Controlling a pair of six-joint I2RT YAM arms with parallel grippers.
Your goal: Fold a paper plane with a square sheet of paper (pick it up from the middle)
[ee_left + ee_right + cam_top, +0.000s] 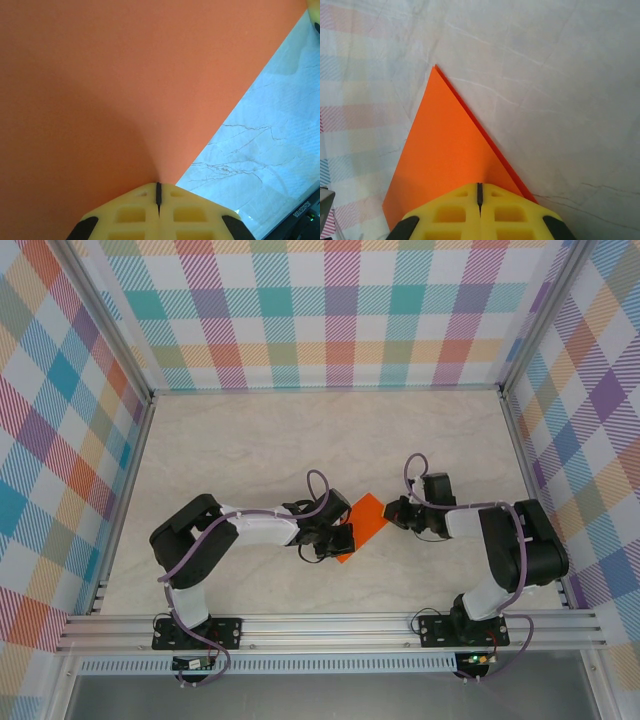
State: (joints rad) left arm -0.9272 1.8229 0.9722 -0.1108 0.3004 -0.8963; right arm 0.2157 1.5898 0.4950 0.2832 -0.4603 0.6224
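Fingers (142, 199) on your left gripper (158, 192) and right gripper (479, 192) clamp the square sheet of paper (365, 520) between them, probably holding it taut for creasing.

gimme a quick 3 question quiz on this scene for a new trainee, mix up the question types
1. True or false: the left arm has its jaws wide open.
2. Multiple choice: in the top view the orange paper sits A) between the left arm and the right arm, B) against the back wall, C) on the front rail.
3. Short answer: what pattern covers the walls?
Key: 1 false, they are shut on the paper; 2 A; 3 multicoloured checks.
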